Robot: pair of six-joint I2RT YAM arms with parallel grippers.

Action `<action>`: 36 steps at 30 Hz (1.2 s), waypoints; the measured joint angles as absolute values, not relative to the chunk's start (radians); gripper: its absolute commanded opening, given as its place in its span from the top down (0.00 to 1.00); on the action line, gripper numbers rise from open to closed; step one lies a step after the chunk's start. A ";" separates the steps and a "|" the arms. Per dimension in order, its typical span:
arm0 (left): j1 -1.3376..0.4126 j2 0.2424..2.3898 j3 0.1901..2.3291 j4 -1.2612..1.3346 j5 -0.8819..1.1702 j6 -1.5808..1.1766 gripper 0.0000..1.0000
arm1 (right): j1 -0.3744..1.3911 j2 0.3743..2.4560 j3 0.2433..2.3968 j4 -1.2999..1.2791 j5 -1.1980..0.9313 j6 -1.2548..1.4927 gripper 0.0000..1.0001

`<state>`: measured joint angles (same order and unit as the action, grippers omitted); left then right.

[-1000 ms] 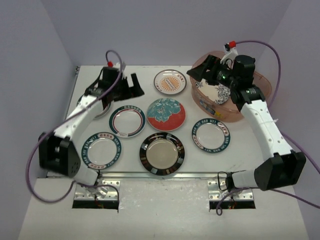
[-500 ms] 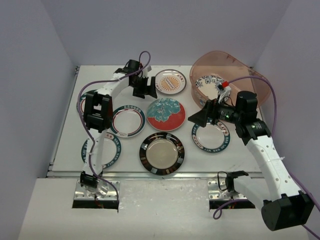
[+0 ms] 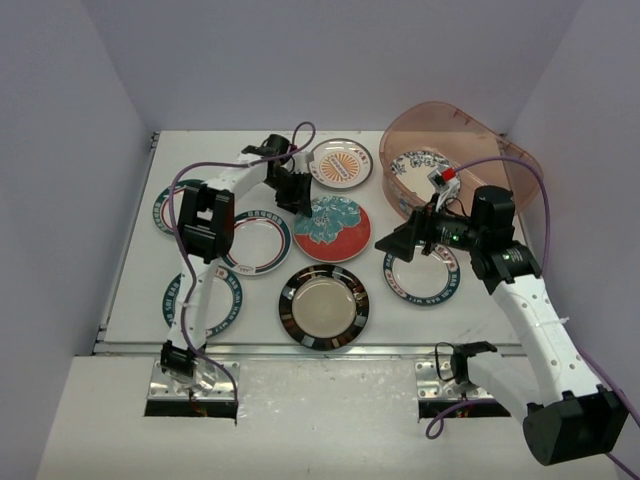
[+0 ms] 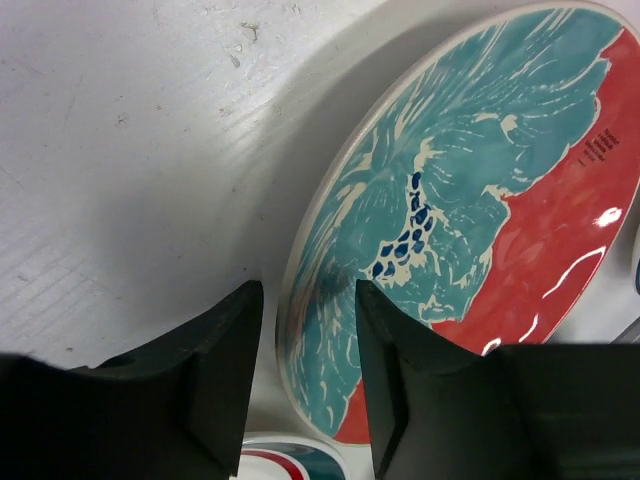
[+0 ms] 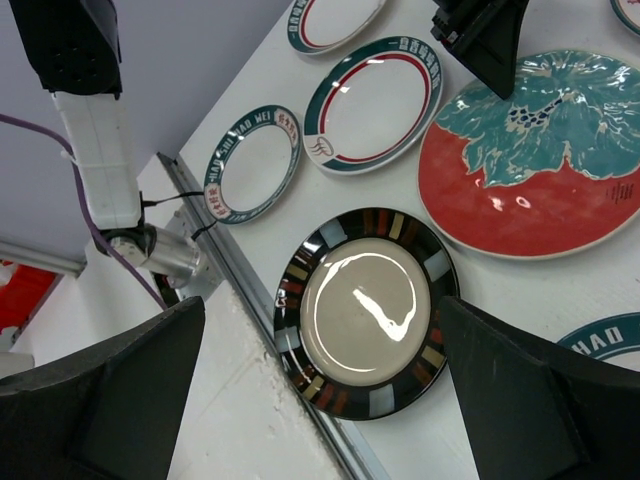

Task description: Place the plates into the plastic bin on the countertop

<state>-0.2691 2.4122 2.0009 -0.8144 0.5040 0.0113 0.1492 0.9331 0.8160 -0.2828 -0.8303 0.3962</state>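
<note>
From above, you saw your left claw [image 3: 297, 190] at the far-left edge of the teal-and-red plate [image 3: 332, 229] on the countertop [image 3: 400, 325]. Only its wrist camera showed the fingers apart, straddling that rim. Your right claw [image 5: 320, 310] gaped wide, empty, its camera facing the black-rimmed plate [image 5: 365, 310]. Only the overhead view showed the bin [image 3: 480, 130], a blue-patterned plate [image 3: 415, 162] inside.

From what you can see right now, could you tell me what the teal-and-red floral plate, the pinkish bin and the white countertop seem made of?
Teal-and-red floral round plate: likely glazed ceramic, possibly melamine; glossy, with sharp highlights on the red. Pinkish-brown oval bin: translucent plastic; its wall lets light through. White countertop: matte laminate or painted board; faint scuffs, no glare.
</note>
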 measured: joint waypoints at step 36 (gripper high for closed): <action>-0.184 1.840 1.102 0.020 0.636 -0.563 1.00 | 0.149 1.085 0.796 -0.228 -0.739 0.477 0.01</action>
<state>-0.1841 1.8403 1.1024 0.0203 0.6359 -0.5626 0.1493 1.0850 0.7957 -0.2279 -0.7389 0.4770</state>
